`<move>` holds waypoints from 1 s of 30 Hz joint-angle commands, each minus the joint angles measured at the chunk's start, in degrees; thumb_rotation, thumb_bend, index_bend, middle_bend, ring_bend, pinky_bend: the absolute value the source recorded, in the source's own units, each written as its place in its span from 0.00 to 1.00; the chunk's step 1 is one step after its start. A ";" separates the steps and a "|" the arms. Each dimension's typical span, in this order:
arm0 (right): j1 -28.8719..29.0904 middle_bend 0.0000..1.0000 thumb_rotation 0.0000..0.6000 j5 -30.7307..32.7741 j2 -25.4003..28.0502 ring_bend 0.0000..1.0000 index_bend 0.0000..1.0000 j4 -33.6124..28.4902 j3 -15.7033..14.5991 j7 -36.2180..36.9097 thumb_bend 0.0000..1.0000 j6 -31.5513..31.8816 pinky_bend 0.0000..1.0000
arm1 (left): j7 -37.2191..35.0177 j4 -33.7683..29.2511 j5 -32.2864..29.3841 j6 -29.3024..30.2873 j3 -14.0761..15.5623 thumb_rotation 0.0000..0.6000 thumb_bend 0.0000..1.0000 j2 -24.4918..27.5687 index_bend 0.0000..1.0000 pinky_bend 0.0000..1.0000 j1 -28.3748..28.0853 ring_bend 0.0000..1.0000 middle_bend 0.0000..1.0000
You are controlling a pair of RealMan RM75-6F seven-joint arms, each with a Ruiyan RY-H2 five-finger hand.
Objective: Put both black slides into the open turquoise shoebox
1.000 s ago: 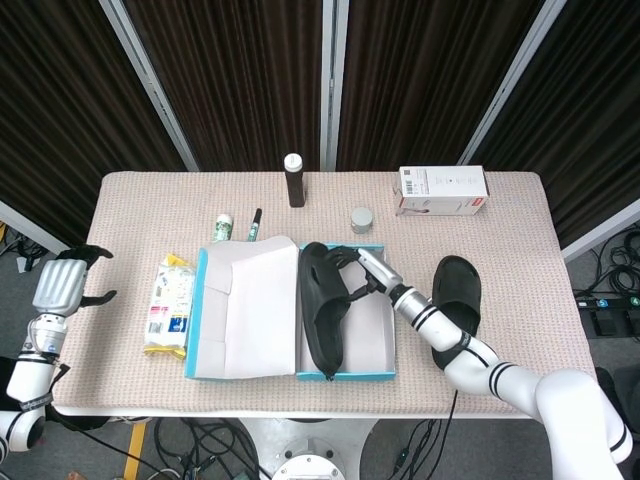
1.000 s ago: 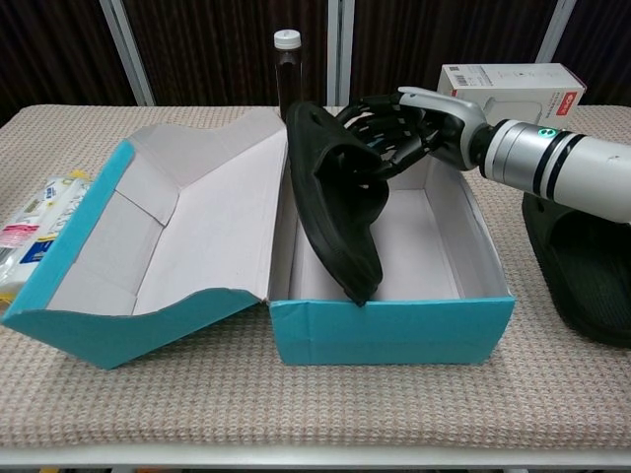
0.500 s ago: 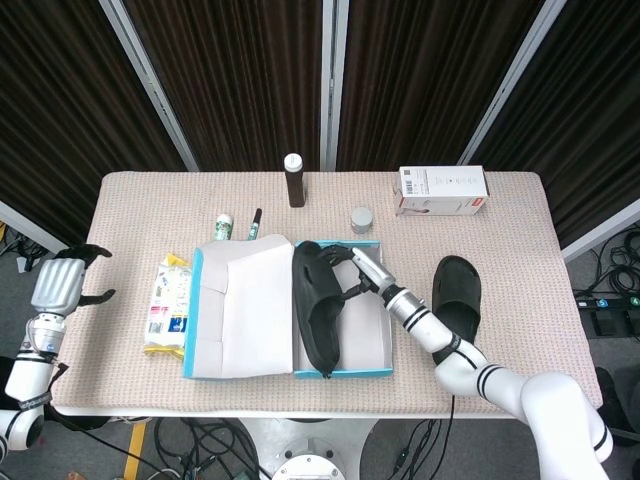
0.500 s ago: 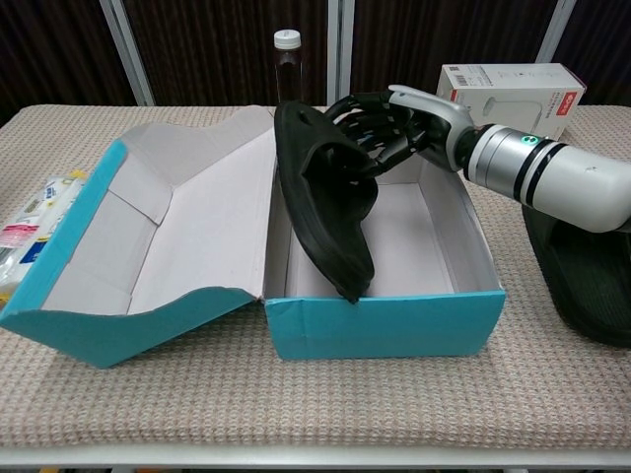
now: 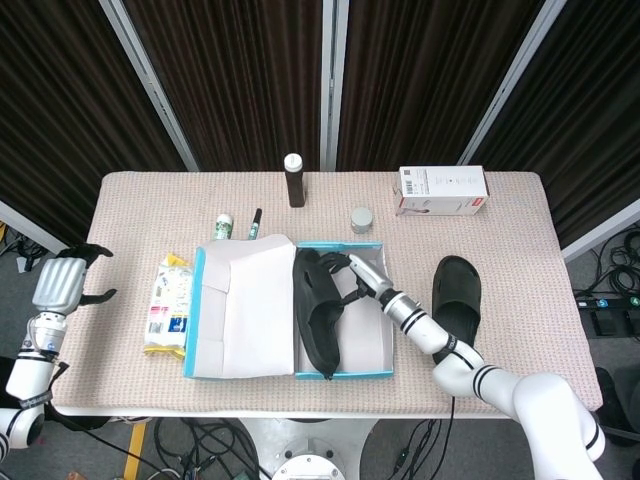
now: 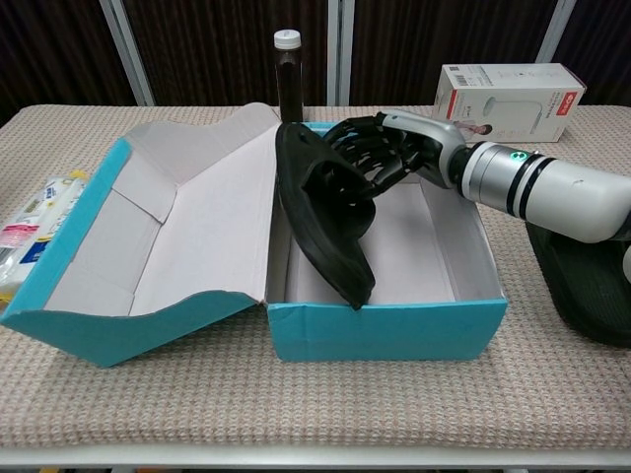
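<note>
- First black slide [image 6: 325,222]: stands on edge inside the turquoise shoebox [image 6: 389,330], against its left wall.
- Right hand [image 6: 385,153]: fingers clamped on that slide's strap.
- Second black slide [image 5: 456,297]: on the table, right of the box.
- Left hand [image 5: 62,283]: off the table's left edge, fingers apart, holding nothing.

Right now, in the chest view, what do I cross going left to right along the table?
Snack packet → open lid of the turquoise shoebox → slide held on edge → right hand → second slide on the table.
</note>
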 commanded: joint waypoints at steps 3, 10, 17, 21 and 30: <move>0.11 0.38 1.00 0.00 0.13 0.30 0.42 0.04 -0.23 -0.39 0.09 -0.46 0.31 | -0.21 0.31 0.04 -0.36 0.10 1.00 0.13 -0.15 0.35 0.31 -0.13 0.22 0.31; 0.86 0.37 1.00 0.10 1.42 0.28 0.40 -0.89 -0.08 -2.46 0.12 -1.46 0.31 | -0.51 0.49 0.16 -0.46 0.15 1.00 0.13 -0.24 0.35 0.31 -0.29 0.22 0.31; 1.58 0.36 1.00 0.74 3.28 0.26 0.38 -3.02 0.27 -7.76 0.14 -2.86 0.31 | -0.53 0.32 0.42 -0.52 0.36 1.00 0.13 -0.16 0.35 0.31 -0.39 0.22 0.31; 1.58 0.36 1.00 1.55 3.47 0.26 0.37 -3.79 0.63 -9.80 0.15 -3.52 0.31 | -0.50 0.23 0.42 -0.44 0.41 1.00 0.13 -0.12 0.35 0.32 -0.31 0.22 0.31; 2.02 0.32 1.00 1.61 3.21 0.22 0.33 -3.76 0.30 -11.39 0.15 -4.96 0.30 | -0.43 0.14 0.40 -0.49 0.47 1.00 0.13 -0.02 0.35 0.32 -0.27 0.22 0.31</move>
